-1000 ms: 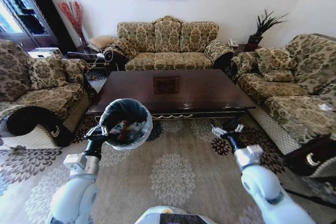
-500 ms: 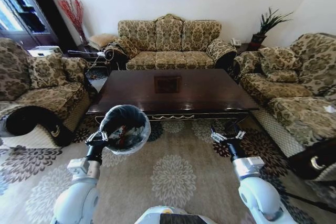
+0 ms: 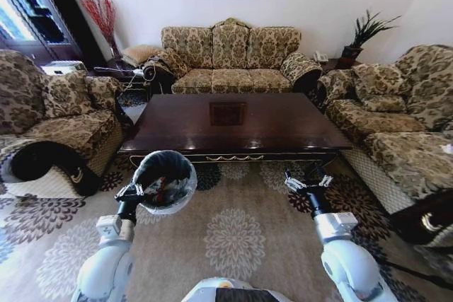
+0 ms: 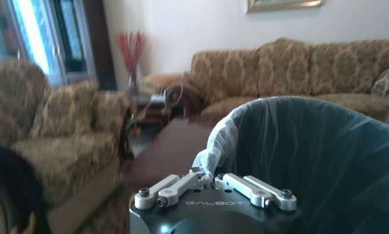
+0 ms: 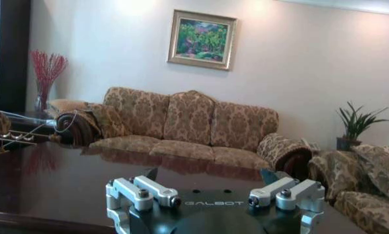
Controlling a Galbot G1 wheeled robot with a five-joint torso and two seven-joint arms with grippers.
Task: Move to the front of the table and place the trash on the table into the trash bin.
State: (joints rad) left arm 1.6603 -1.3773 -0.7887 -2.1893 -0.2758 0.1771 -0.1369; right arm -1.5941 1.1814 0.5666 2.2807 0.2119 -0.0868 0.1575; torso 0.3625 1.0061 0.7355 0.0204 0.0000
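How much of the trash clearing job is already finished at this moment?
Done: the table top shows no trash, and some already lies inside the trash bin. In hand: the left gripper holds the bin by its rim, off the carpet. The right gripper is open. Nothing visible remains.

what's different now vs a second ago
The left claw, still shut on the trash bin rim, has drawn the bin lower and back from the table edge it overlapped earlier. The right claw has stayed open and empty before the table. The head view has shifted a little, so the camera moved. The tabletop looks unchanged.
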